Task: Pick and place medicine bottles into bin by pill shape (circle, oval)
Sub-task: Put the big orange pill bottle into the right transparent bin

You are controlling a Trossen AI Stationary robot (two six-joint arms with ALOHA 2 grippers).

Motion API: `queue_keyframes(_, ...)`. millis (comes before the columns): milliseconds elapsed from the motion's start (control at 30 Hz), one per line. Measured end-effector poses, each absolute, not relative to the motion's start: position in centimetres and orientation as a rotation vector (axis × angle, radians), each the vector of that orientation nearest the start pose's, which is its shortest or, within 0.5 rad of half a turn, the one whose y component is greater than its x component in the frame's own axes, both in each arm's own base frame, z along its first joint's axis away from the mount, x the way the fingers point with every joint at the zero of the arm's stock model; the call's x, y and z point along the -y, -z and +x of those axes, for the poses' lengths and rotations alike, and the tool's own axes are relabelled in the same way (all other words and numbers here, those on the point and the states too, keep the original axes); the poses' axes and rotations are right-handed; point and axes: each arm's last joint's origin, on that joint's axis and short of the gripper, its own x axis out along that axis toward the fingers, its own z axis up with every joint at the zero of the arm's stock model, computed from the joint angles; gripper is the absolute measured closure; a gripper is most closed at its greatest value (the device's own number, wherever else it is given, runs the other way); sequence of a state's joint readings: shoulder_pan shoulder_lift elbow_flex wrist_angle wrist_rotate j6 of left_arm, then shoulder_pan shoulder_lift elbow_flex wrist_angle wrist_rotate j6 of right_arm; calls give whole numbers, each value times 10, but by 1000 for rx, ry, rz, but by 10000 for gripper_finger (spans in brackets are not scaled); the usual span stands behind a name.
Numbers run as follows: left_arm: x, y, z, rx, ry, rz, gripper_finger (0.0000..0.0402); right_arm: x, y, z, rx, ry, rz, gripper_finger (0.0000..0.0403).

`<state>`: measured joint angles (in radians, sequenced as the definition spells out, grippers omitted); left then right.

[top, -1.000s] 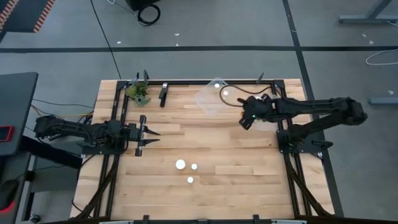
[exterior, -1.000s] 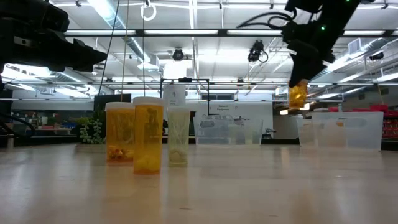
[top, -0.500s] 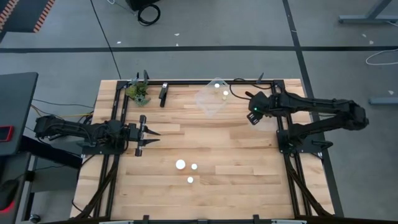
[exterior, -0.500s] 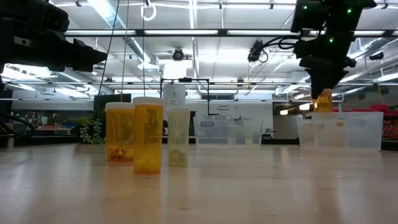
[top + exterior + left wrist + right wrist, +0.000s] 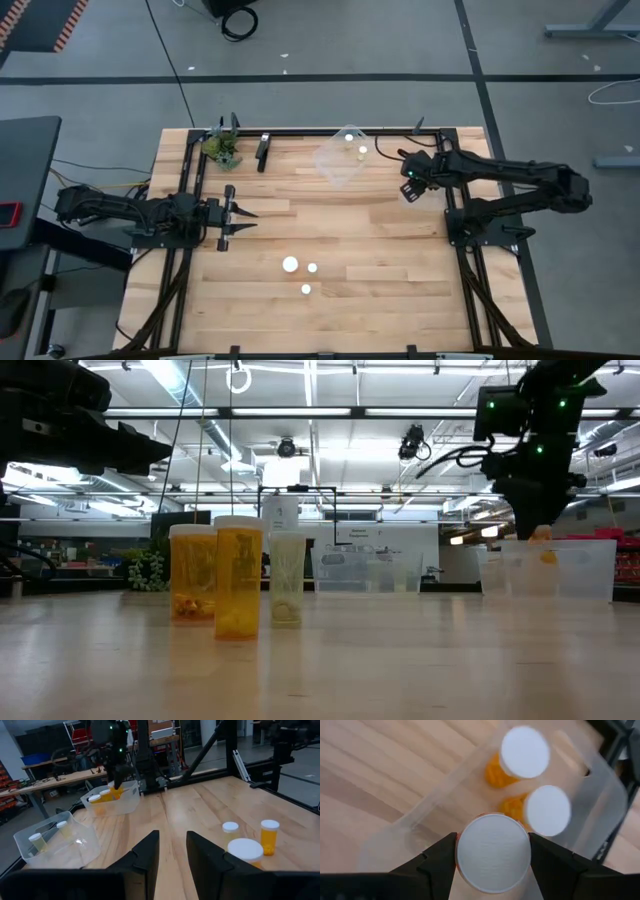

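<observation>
R gripper (image 5: 492, 865) clamps a white-capped bottle (image 5: 493, 851) over the bin (image 5: 600, 805), upper right. 2 bottles inside. L gripper (image 5: 240, 222), mid-left, fingers apart, holds nothing.

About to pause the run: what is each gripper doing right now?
Left gripper: open, empty.
Right gripper: shut on a bottle over the bin.
</observation>
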<state>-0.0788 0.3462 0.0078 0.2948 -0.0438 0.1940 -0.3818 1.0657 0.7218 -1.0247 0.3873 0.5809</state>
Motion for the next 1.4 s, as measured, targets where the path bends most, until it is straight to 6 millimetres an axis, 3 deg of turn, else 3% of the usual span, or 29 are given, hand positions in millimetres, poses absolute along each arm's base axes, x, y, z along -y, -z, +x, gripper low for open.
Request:
queue_keyframes(300, 8, -164, 119, -40, 39, 197, 294, 75, -196, 144, -1158, 998, 500, 168)
queue_keyframes(1400, 8, -164, 119, -40, 39, 197, 294, 80, -193, 150, -1062, 982, 547, 168)
